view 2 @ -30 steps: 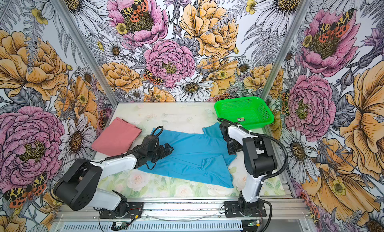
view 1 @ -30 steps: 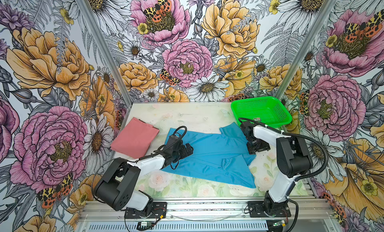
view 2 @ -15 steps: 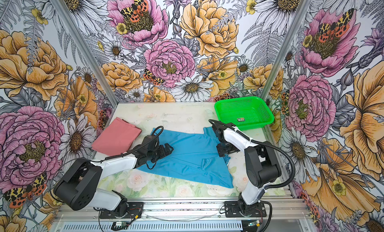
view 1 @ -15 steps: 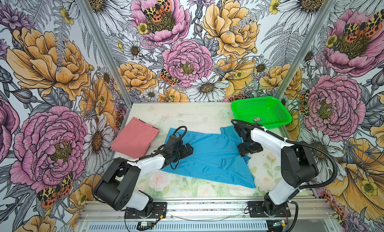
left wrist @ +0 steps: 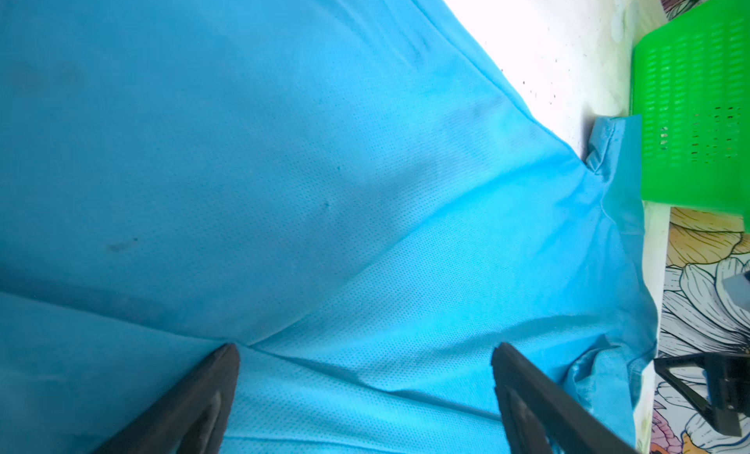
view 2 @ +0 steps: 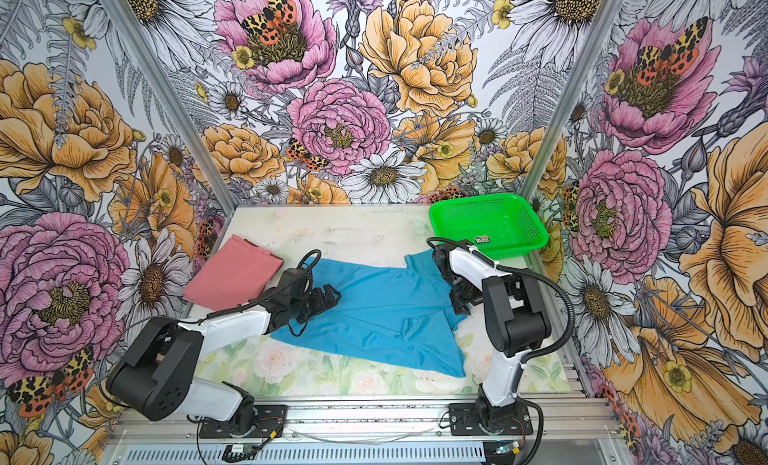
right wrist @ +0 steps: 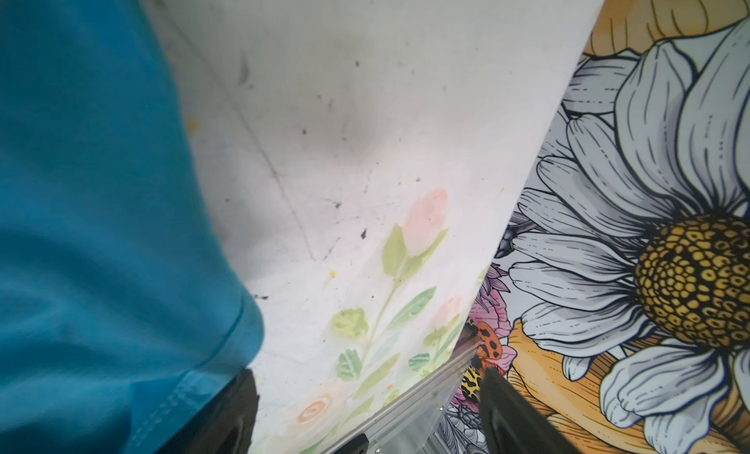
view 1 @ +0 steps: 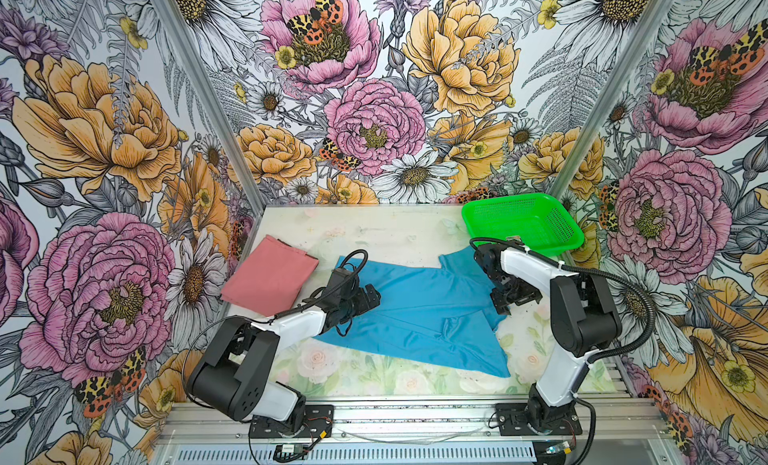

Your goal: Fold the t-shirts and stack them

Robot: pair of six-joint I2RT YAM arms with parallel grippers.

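The blue shirt [view 1: 419, 313] lies spread across the middle of the tabletop [view 1: 374, 230], the folded pink shirt [view 1: 270, 280] beside it on the left. The left hand [left wrist: 365, 350] hangs open over the blue cloth; the right hand [right wrist: 365, 383] stands open at its right edge.

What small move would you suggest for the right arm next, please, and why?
Probably shift the right gripper a little over the blue t-shirt and lower it to pinch that edge. Its jaws stand open and empty, one finger above the hem, the other off the cloth. This shirt lies only partly folded, while the pink t-shirt is already folded.
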